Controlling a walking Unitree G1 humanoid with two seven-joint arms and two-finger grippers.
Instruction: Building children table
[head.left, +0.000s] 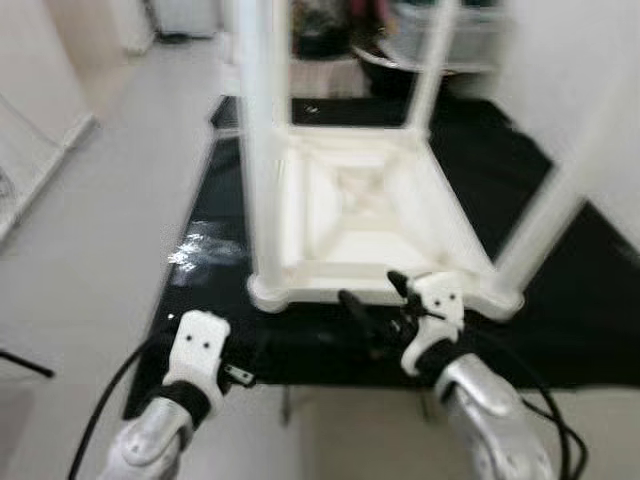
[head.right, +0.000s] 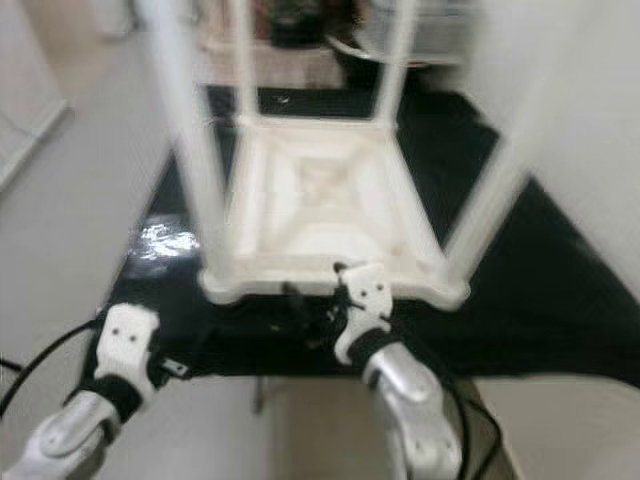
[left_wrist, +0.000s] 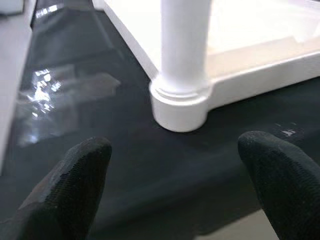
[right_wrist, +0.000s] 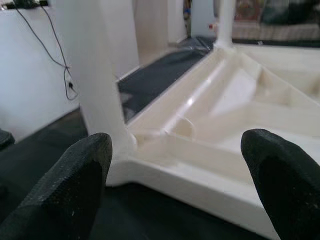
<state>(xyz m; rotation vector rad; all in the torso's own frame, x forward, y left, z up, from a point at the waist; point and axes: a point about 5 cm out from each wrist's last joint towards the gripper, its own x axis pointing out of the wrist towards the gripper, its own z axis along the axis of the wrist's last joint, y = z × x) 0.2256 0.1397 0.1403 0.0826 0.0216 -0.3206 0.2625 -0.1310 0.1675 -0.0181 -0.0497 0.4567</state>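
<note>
Table (head.left: 350, 215) upside down on black mat (head.left: 560, 300); both claws agape.

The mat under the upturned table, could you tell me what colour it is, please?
Black, slightly glossy mat; clearest in the left wrist view.

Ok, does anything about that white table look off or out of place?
The table lies upside down on the black mat, legs pointing up. That fits mid-assembly. No damage or spill shows, though the head views are blurred. Both tools, left and right, hover open near its front edge.
</note>
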